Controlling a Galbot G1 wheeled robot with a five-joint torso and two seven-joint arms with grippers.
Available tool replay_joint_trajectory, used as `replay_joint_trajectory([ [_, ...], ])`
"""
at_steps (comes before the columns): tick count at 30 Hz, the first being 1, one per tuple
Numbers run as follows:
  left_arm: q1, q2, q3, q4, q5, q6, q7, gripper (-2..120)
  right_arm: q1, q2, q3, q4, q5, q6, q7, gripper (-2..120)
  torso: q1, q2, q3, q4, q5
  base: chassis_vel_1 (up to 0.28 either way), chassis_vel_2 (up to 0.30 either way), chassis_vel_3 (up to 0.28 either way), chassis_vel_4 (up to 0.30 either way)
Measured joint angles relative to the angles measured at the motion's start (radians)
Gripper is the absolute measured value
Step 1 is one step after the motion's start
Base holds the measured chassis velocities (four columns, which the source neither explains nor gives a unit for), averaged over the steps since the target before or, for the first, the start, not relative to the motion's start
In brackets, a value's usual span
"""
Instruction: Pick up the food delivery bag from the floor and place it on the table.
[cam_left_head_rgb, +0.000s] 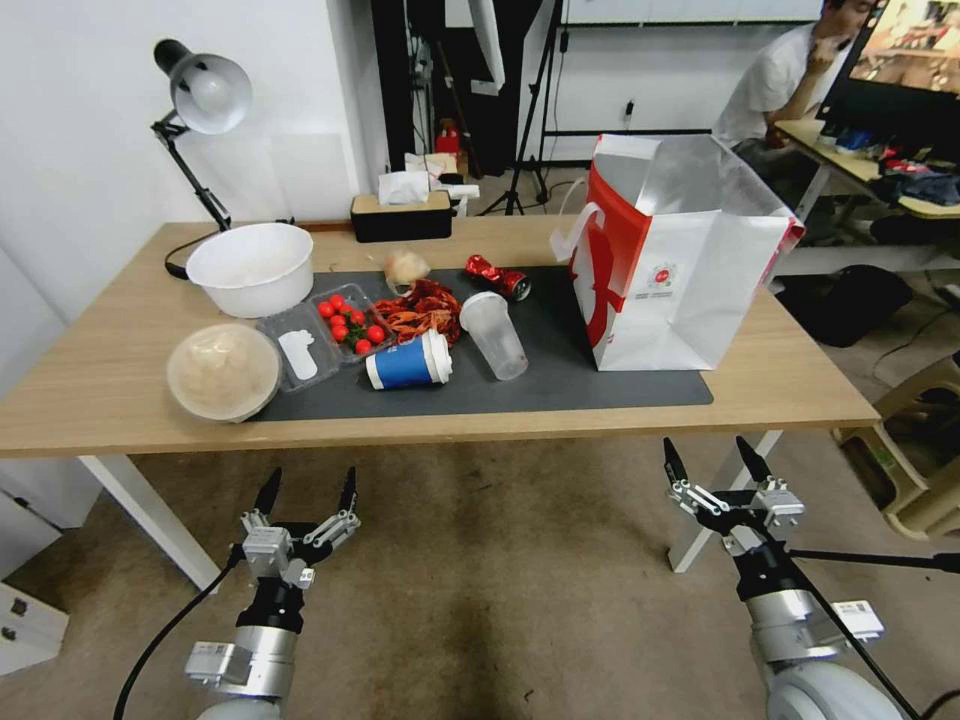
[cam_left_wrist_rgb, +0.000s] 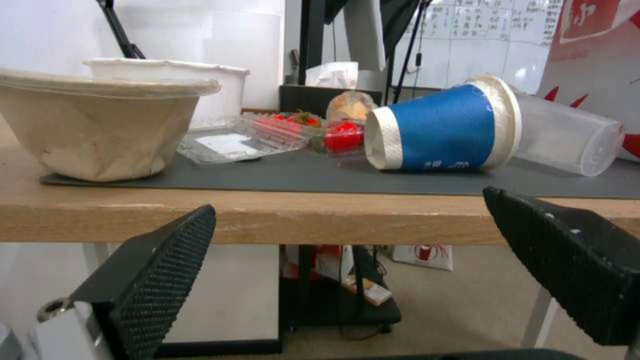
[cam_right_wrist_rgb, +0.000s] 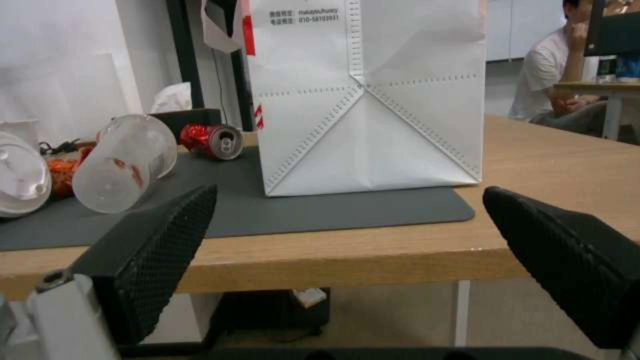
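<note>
The food delivery bag (cam_left_head_rgb: 670, 262) stands upright on the dark grey mat at the right part of the table (cam_left_head_rgb: 90, 385); it is red and white with a silver foil lining and an open top. The right wrist view faces its white side (cam_right_wrist_rgb: 373, 115) across the table edge. Both grippers hang over the floor (cam_left_head_rgb: 480, 590) in front of the table. My left gripper (cam_left_head_rgb: 308, 492) is open and empty, below the table's front left. My right gripper (cam_left_head_rgb: 715, 462) is open and empty too, just below the front edge, short of the bag.
On the mat lie a blue paper cup (cam_left_head_rgb: 408, 362), a clear plastic cup (cam_left_head_rgb: 494, 334), a crushed red can (cam_left_head_rgb: 497, 277), a tomato tray (cam_left_head_rgb: 348, 320) and crayfish shells. A lidded bowl (cam_left_head_rgb: 222, 370), a white bowl (cam_left_head_rgb: 251, 266), a lamp (cam_left_head_rgb: 200, 95) and a tissue box (cam_left_head_rgb: 402, 212) stand at left and back.
</note>
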Motion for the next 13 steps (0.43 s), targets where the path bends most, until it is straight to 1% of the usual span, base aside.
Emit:
replay_joint_trajectory([
  [13,0.001,0.000,0.000,-0.001,0.000,0.000,0.000,100,0.000,-0.001,0.001,0.000,0.001,-0.001,0.000,100,0.000,0.000,0.000,0.0000,0.0000,0.000,0.000,0.000,0.000],
])
